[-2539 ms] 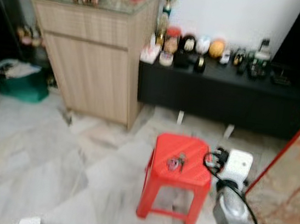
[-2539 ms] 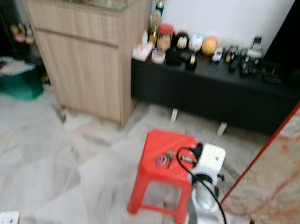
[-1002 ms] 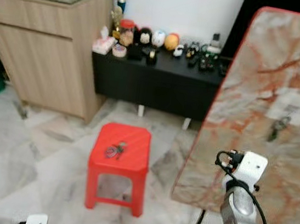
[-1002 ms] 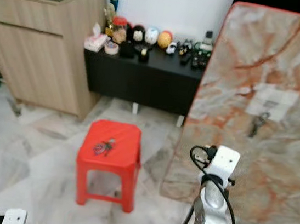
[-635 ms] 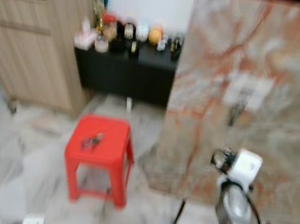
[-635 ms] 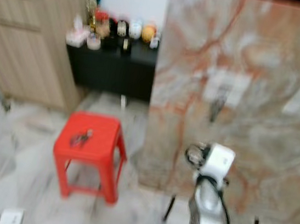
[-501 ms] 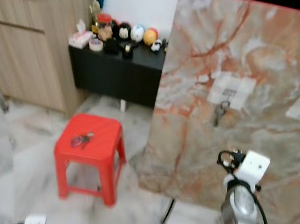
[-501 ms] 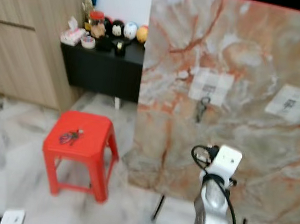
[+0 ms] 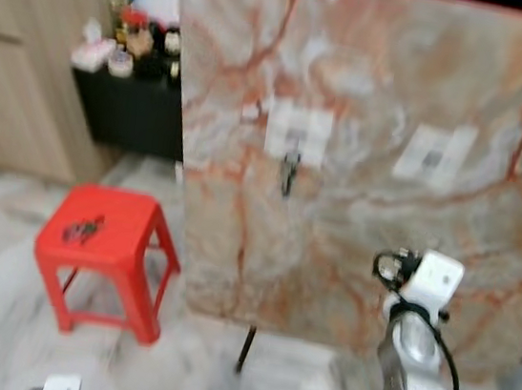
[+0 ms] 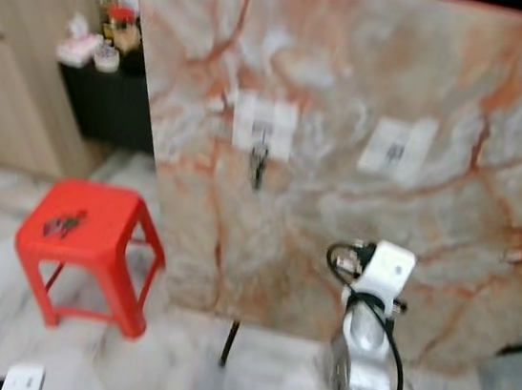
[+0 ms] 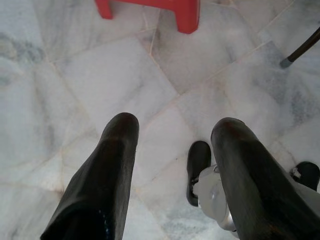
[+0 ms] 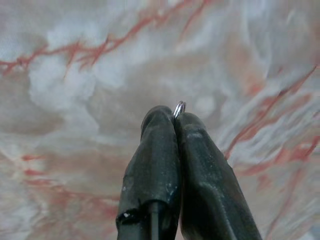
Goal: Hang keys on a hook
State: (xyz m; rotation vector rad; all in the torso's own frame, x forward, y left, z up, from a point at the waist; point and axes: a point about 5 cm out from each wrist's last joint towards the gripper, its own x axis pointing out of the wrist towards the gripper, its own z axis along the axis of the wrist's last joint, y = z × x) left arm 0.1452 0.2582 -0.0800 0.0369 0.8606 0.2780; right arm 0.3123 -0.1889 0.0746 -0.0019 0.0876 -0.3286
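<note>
A large marble-patterned board (image 9: pixel 371 161), veined in orange and grey, stands upright on thin dark legs over a pale marble floor (image 11: pixel 115 80). Three white labels are stuck on the board; below the leftmost one, a key (image 9: pixel 289 172) hangs from a hook. The right gripper (image 12: pixel 173 114) is raised in front of the board with its two black fingers pressed together, pinching a small silver key ring (image 12: pixel 179 107) whose loop peeks out at the fingertips. The right arm (image 9: pixel 416 355) rises silver from the bottom of the head views. To the left of the board stands a red plastic stool (image 9: pixel 101 241) with another small bunch of keys (image 9: pixel 82 228) lying on its seat. The left gripper (image 11: pixel 172 130) hangs low over the floor, fingers spread apart and holding nothing.
</note>
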